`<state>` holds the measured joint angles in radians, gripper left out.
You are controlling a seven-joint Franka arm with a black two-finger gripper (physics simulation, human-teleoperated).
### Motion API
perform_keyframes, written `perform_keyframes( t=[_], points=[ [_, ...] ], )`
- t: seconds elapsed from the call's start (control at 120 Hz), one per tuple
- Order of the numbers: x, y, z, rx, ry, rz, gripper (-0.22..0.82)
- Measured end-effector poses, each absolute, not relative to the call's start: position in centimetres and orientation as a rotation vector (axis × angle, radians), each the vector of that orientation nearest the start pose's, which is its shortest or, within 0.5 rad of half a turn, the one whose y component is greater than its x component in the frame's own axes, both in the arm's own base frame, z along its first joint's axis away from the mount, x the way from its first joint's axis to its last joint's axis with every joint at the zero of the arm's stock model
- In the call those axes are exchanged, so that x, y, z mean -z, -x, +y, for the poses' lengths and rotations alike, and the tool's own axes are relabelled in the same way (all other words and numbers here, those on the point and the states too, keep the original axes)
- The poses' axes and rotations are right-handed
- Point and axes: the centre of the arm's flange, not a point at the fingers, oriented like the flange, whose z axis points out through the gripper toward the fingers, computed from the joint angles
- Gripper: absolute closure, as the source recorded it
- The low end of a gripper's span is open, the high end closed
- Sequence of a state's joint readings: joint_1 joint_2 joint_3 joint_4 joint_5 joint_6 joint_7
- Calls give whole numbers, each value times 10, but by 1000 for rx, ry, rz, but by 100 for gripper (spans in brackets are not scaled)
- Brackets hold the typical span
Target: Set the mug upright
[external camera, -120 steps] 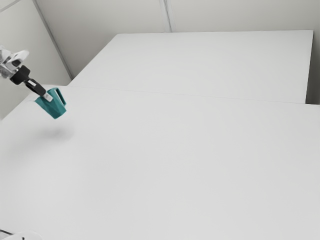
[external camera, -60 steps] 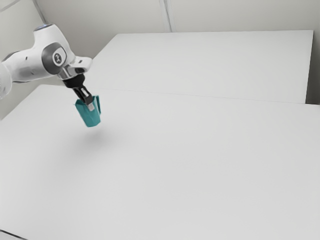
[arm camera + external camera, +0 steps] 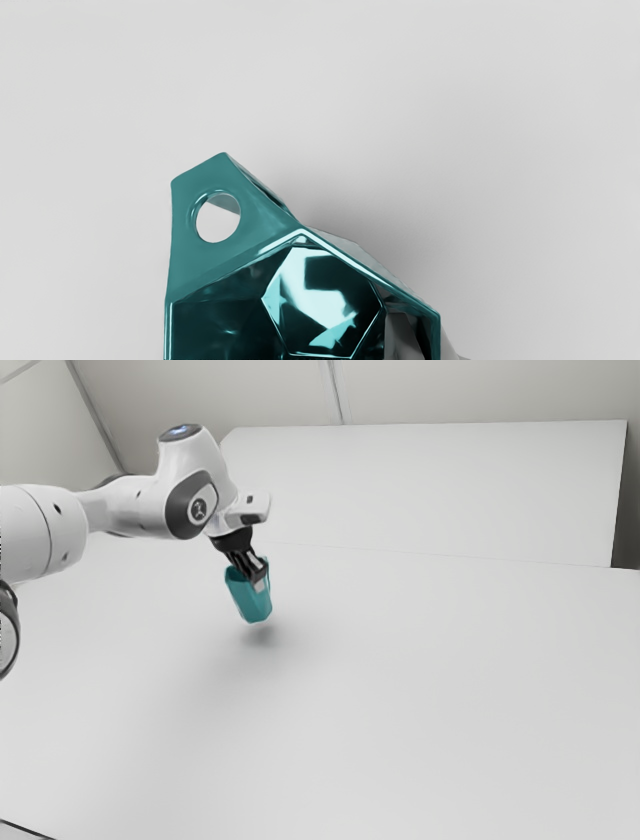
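1. Left of centre in the exterior view, at about mid-height, the teal mug is suspended above the white table, mouth upward, with a moderate tilt: base leaning toward the exterior view's right.
2. Gripper: pinching the mug by its side wall. Wrist view records one grey finger inside the cup and part of the other outside that wall.
3. Arm: enters at the left edge of the exterior view, upper half, and angles down to the mug.
4. Shadow: on the table just below the mug, consistent with clearance under the base.
5. Handle: wrist view finds it projecting from the rim, pierced by a round opening. Cup interior faceted and glossy; floor six-sided.
6. Dark cable: lower left corner of the exterior view.
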<state>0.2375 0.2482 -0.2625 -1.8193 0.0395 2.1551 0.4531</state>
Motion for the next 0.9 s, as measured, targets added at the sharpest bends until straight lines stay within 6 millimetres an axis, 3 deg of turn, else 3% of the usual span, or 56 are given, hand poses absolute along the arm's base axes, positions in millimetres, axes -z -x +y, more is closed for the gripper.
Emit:
perform_keyframes(
  t=[0.417, 0.567, 0.767, 0.9],
  points=[
    [-362, -641, -17, 168, 3038, 669, 79],
    [-356, -642, -17, 174, 3034, 641, 79],
    [-359, -643, -16, 187, 3036, 610, 37],
    [-366, -643, -16, 203, 3024, 602, 20]
  ],
)
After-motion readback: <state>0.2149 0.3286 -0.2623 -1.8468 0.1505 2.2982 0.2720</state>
